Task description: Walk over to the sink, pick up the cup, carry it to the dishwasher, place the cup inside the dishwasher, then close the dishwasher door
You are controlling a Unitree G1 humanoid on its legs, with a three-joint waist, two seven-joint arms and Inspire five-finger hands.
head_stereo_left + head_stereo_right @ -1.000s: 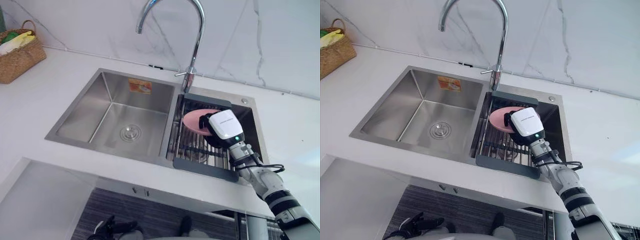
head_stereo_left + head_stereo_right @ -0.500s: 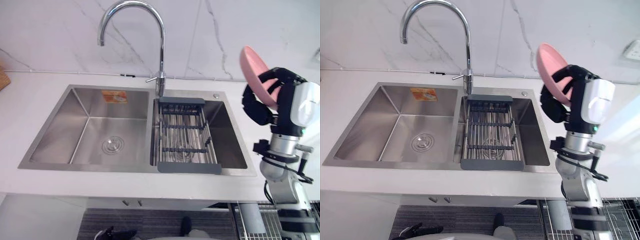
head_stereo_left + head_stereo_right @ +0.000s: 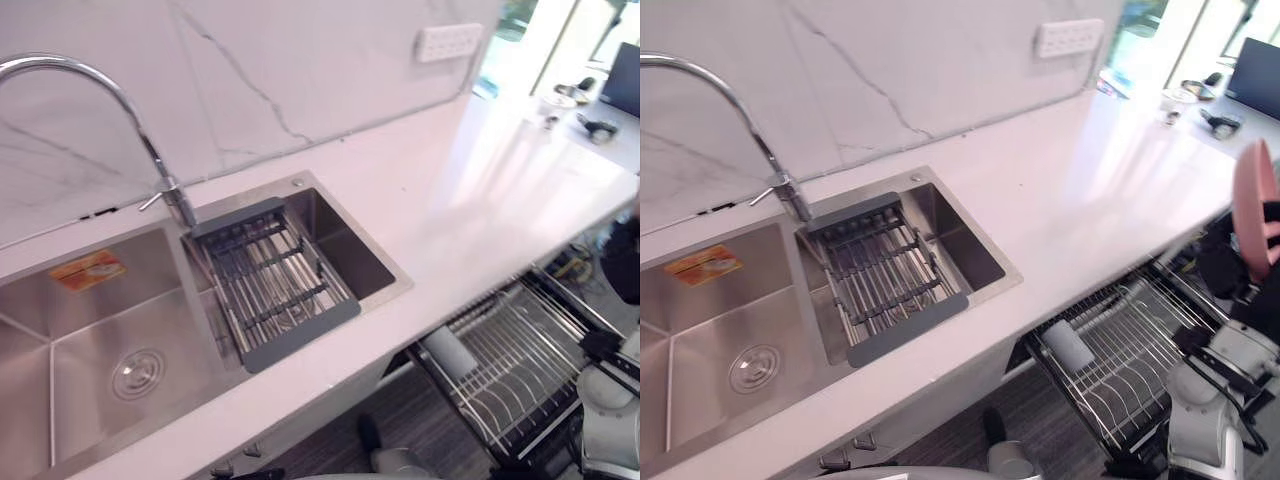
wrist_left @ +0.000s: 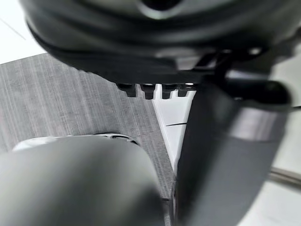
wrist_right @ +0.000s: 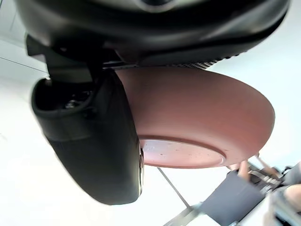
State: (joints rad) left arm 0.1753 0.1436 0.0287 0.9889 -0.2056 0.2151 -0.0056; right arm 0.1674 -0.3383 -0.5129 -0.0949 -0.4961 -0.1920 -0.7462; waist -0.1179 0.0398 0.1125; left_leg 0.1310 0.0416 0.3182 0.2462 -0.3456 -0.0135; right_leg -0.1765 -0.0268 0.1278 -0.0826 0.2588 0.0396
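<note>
A pink shallow cup [image 3: 1252, 205] stands on edge at the far right, and my right hand [image 3: 1246, 272] is shut on it. In the right wrist view the cup [image 5: 197, 117] fills the space past the thumb [image 5: 94, 136], which presses on its rim. The hand hangs above the right end of the pulled-out dishwasher rack [image 3: 1120, 350]. The left hand [image 4: 155, 56] hangs low over the floor, fingers relaxed and holding nothing.
The double sink [image 3: 100, 340] with a grey drainer rack [image 3: 270, 280] and a curved tap [image 3: 120, 100] lies at left. White counter [image 3: 480, 200] runs to the right. A white cylinder [image 3: 1068, 345] lies in the wire rack. Small items [image 3: 1200, 100] sit on the far counter.
The camera has swung to the right, so the sink now lies at the left. The right hand with the pink cup has moved to the right edge, above the dishwasher rack.
</note>
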